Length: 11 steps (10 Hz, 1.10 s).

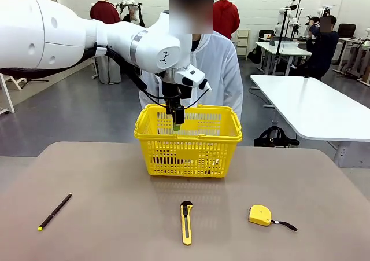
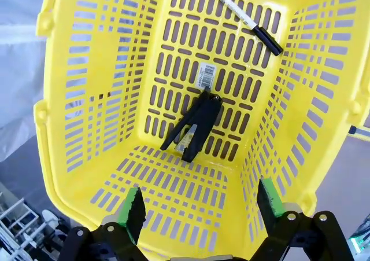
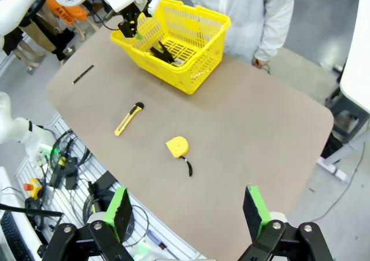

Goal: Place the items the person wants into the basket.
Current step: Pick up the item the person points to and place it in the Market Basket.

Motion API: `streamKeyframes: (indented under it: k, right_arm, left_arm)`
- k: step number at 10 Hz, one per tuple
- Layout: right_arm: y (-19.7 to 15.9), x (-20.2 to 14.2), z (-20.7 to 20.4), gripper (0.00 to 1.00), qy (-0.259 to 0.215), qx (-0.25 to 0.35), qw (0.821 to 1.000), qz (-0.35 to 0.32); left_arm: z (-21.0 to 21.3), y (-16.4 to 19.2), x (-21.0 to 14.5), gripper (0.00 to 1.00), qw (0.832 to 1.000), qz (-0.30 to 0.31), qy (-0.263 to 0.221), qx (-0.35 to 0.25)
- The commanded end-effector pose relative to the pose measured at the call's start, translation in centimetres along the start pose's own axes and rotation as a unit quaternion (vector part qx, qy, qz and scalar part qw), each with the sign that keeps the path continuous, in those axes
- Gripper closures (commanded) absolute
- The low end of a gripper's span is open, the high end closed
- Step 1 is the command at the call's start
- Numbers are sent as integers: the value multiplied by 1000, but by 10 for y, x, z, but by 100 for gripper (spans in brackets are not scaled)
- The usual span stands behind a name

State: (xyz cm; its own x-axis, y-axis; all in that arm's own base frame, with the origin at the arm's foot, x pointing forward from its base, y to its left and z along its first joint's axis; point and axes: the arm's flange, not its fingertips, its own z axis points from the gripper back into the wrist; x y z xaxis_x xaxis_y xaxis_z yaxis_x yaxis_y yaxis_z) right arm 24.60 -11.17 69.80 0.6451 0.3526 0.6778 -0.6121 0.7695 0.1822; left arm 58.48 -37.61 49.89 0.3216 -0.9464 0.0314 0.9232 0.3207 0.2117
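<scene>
The yellow basket (image 1: 186, 157) stands at the table's far side, in front of the person (image 1: 222, 70) in the white jacket. My left gripper (image 1: 178, 120) hangs over its left end, open, with nothing between its green pads. In the left wrist view the gripper (image 2: 200, 206) looks down into the basket (image 2: 87, 99). The white marker with a black cap (image 2: 245, 19) lies on the basket floor at its far end. The yellow-and-black utility knife (image 1: 186, 221) lies on the table near the front edge. My right gripper (image 3: 188, 212) is open, high above the table's right end.
A black folded tool (image 2: 193, 125) and a barcode sticker (image 2: 206, 76) are on the basket floor. A yellow tape measure (image 1: 260, 214) lies right of the knife. A thin black pen (image 1: 55, 212) lies at the front left. Bare tabletop lies between them.
</scene>
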Motion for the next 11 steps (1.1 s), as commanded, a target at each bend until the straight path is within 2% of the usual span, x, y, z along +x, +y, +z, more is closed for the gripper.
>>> streamKeyframes:
  k: [1, 3, 4, 6, 8, 11]
  right_arm:
    - [-1, 1, -2, 0, -2, 8, 1000, 3]
    - [-1, 1, -2, 0, -2, 8, 1000, 3]
    - [-1, 1, -2, 0, -2, 8, 1000, 3]
    - [-1, 1, -2, 0, -2, 8, 1000, 3]
    - [-1, 1, -2, 0, -2, 8, 1000, 3]
    - [-1, 1, -2, 0, -2, 8, 1000, 3]
  left_arm:
    - [38, -1, -20, 0, 998, 57, 10, 6]
    - [101, -27, -89, 0, 991, 128, -33, 15]
    - [124, -51, -128, 0, 985, 164, -55, 24]
    - [139, -70, -174, 0, 977, 195, -84, 7]
    - [136, -93, -206, 0, 965, 232, -119, -24]
    - [126, -91, -217, 0, 961, 248, -115, -41]
